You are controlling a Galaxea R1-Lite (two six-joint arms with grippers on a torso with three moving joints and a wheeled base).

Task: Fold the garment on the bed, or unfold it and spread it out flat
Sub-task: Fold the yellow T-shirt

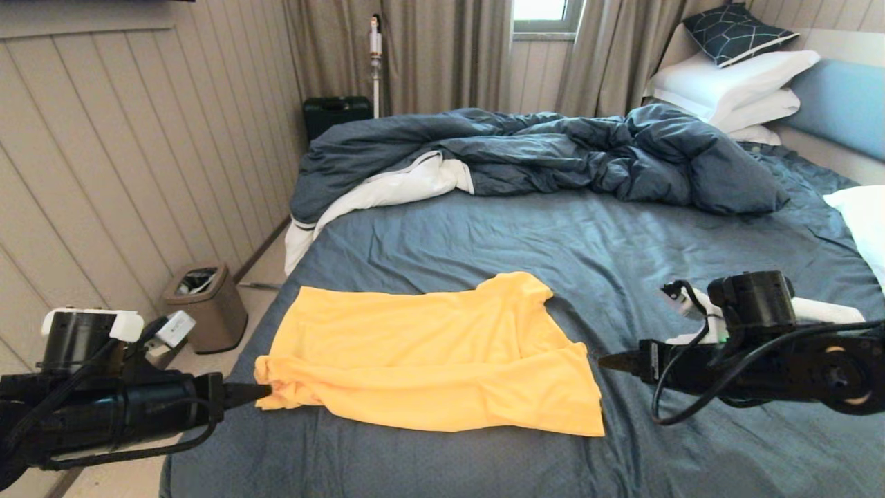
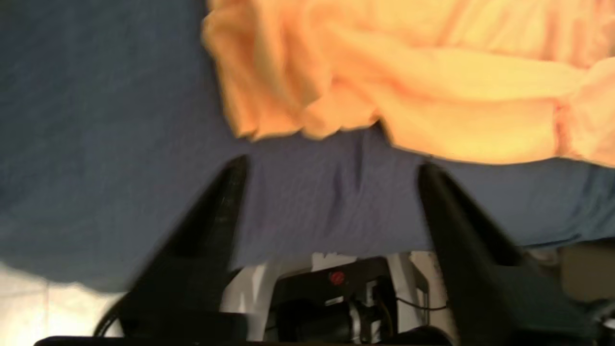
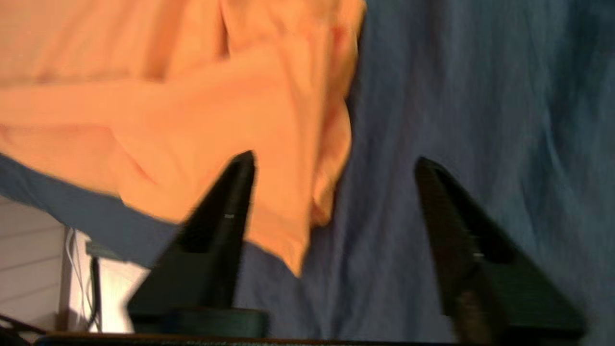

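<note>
On bed (image 1: pixel 484 235): garment (image 1: pixel 429 353) unlabelled; left pincer (image 1: pixel 259 393), right pincer (image 1: pixel 608 361) both apart, empty.

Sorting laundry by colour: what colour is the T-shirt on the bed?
Plain yellow-orange T-shirt, no print; clearest in the head view.

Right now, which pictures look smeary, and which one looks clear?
Head view: clear, the T-shirt and bed wrinkles show crisply. Left wrist view: smeared, the left tool has soft edges. Right wrist view: smeared too, blurry around the right tool.
</note>
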